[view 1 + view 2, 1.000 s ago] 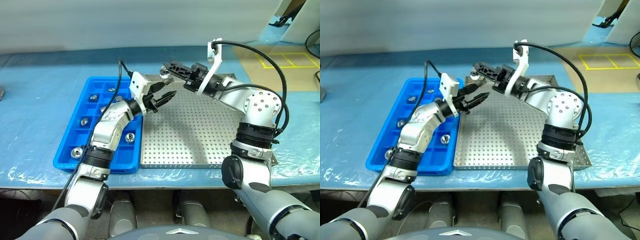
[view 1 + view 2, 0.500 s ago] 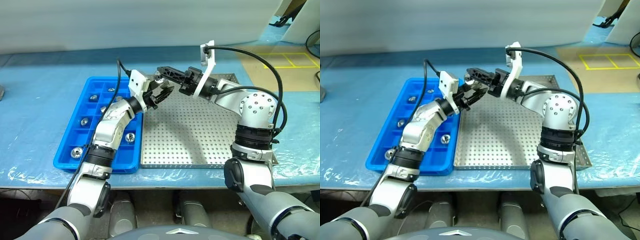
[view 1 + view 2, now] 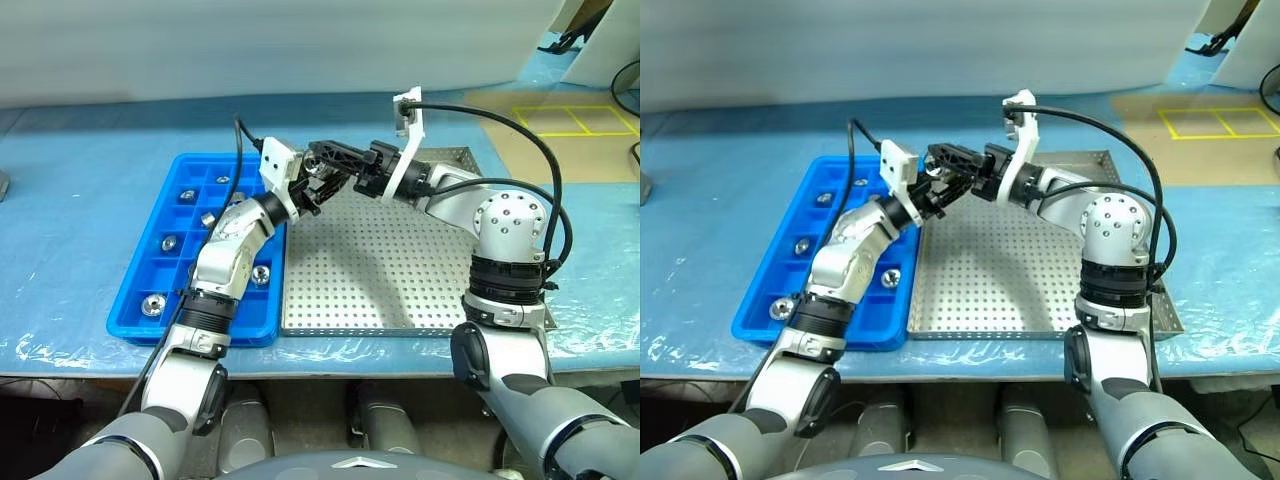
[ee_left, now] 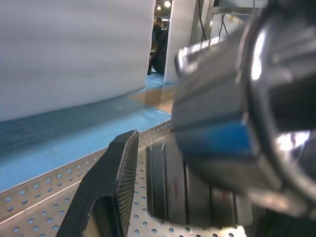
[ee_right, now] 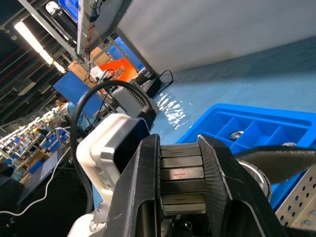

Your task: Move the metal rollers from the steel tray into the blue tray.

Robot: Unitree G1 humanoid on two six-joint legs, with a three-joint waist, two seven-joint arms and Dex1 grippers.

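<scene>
Moved: right gripper (image 3: 318, 160) has swung left to meet left gripper (image 3: 318, 186), above steel tray's (image 3: 400, 300) far-left corner.
Roller (image 5: 181, 181): pinched in right gripper.
Left jaws: part-open around it.
Blue tray (image 3: 150, 270): rollers inside.

Mirror-bright polished metal on the roller (image 4: 232, 123), its curved face glossy with reflections. Dull silver sheet metal on the steel tray (image 3: 400, 270), floor punched with rows of small holes. Smooth, glossy moulded plastic on the blue tray (image 3: 150, 250), with more shiny rollers (image 3: 153, 305) in its compartments. Matt black fingers (image 4: 111, 187), inner face finely cross-hatched. Thin blue film over the table (image 3: 70, 200), wrinkled and shiny at the front edge. Satin silver casings and black rubbery cables on the arms (image 3: 505, 225).
</scene>
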